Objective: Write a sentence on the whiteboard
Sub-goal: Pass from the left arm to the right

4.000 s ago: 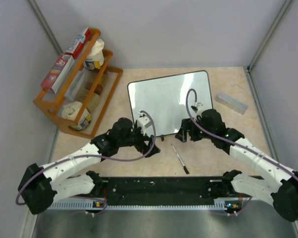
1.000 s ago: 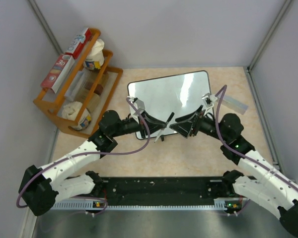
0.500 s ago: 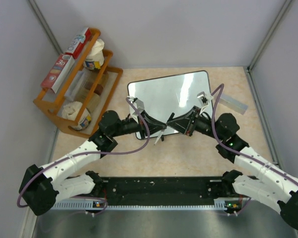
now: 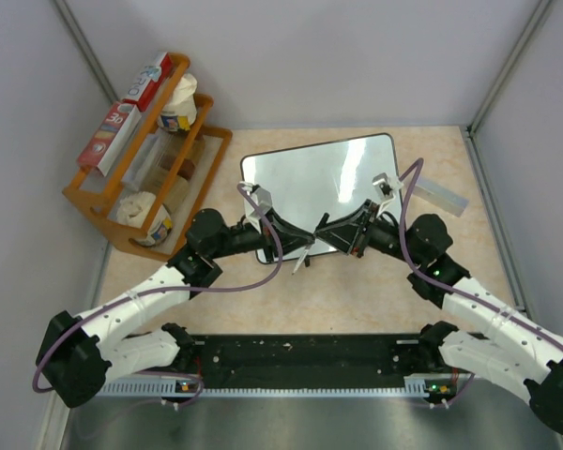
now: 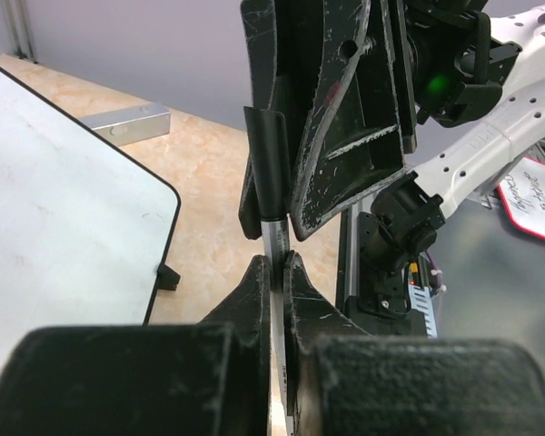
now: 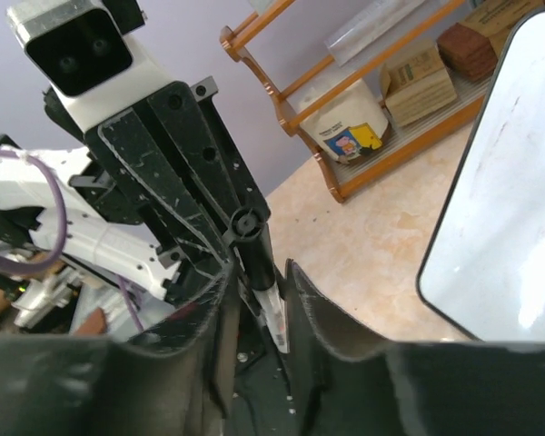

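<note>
From above, we see the wooden rack at upper left holding red-and-white boxes, white tubs and brown packets; their print is too small to read. Both arms reach inward and meet over the near edge of the whiteboard, which lies flat at centre with a grey bar to its right. The left gripper and right gripper point tip to tip, the marker between them.

In the left wrist view, the left fingers pinch the marker's silver barrel, and the right fingers sit around its black cap. A card at the right edge bears handwriting we cannot read.

In the right wrist view, the right jaws flank the cap closely; whether they press it we cannot tell. A carton in the rack shows a cartoon figure.
</note>
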Controlling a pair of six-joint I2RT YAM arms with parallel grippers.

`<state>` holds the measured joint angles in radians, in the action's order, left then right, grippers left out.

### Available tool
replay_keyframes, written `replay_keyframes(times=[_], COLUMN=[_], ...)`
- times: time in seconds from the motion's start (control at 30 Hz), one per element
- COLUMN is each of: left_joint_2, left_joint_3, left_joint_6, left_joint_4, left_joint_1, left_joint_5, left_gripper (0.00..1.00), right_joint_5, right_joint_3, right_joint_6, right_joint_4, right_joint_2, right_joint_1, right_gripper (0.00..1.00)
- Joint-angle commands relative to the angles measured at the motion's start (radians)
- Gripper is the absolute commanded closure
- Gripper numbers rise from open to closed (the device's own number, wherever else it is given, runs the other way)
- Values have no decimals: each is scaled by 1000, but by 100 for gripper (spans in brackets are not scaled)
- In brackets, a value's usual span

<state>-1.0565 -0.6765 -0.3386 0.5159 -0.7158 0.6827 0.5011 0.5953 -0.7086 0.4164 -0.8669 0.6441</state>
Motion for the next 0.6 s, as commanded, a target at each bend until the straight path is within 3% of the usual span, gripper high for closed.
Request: replay_keyframes(times=[0.0,0.03,0.13,0.23,0.3,0.33,0.43,0.53,0.57], left_joint_2=[7,7,3,1,1,-2,-2,9,12], left_joint_3=[2,0,-3,-3,-1,-1,-3,-5,-3], left_joint_6=[16,16,15,12,12,9,9,23,35], left_joint_4=[21,21,18,18,18,18,16,-7,-13], left_joint_1=[-7,-8,-7,-7,-7,-8,-7,-7,-7], left_joint_5=[41,43,54,63,64,64,71,54,43], left_gripper=[100,100,100,100,100,100,100,97,87], right_joint_5=[-4,-4,4,13,19,28,37,22,16], right_joint_3=[21,18,21,26,29,32,38,40,38], right_joint_6=[6,5,-2,-8,-17,-20,-25,-14,-9], right_joint_4=[51,58,70,84,97,105,108,85,79], right_joint_2=[12,12,5,-14,-32,-40,-50,-38,-34], right_joint_1=[12,12,11,14,14,12,17,20,20], right_gripper=[65,58,51,53,60,73,100,100,100])
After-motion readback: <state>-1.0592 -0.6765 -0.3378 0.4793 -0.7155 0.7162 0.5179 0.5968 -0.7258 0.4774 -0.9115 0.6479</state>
